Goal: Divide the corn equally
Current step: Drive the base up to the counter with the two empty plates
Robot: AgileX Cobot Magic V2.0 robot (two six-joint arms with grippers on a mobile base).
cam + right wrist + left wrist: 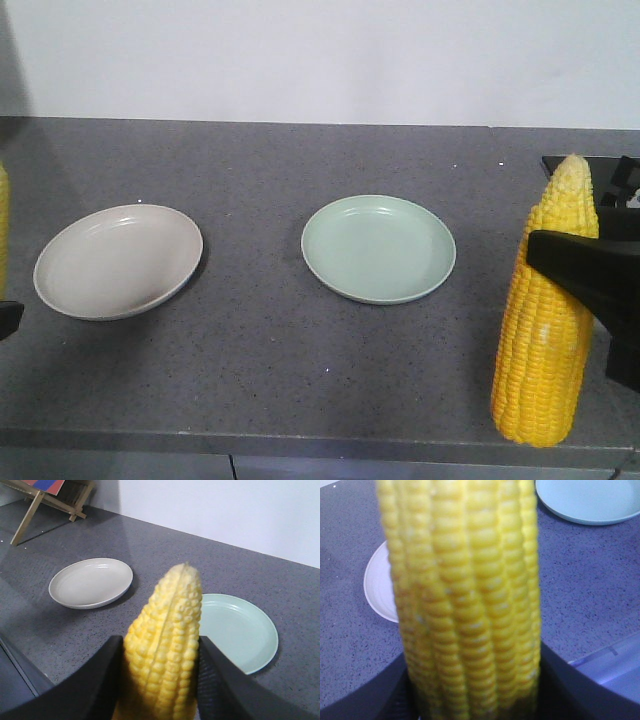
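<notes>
Filling almost the whole left wrist view, the left cob (465, 595) stands upright, its rows of bright yellow kernels blurred by closeness, and the left gripper (475, 702) is clamped on its lower end, one dark finger pressing each side. Behind this cob the beige plate (118, 262) peeks out on one side and the green plate (378, 248) shows at the upper corner. From the front, only a thin yellow strip of the left cob appears at the left edge of the frame, just left of the beige plate. The right cob (167, 625) is likewise pinched between the two black fingers of the right gripper (160, 680), which grasp it at its upper part while the paler, tapered tip points up. In the front view this cob stands upright at the far right, well apart from the green plate, with one black finger crossing its upper part; whether its base touches the countertop (260, 370) I cannot tell. Both plates sit side by side on the speckled grey countertop, apart from each other, the beige one to the left. A pale wall (320, 60) runs behind the counter, and a wooden frame (45, 497) stands at its far corner in the right wrist view.
</notes>
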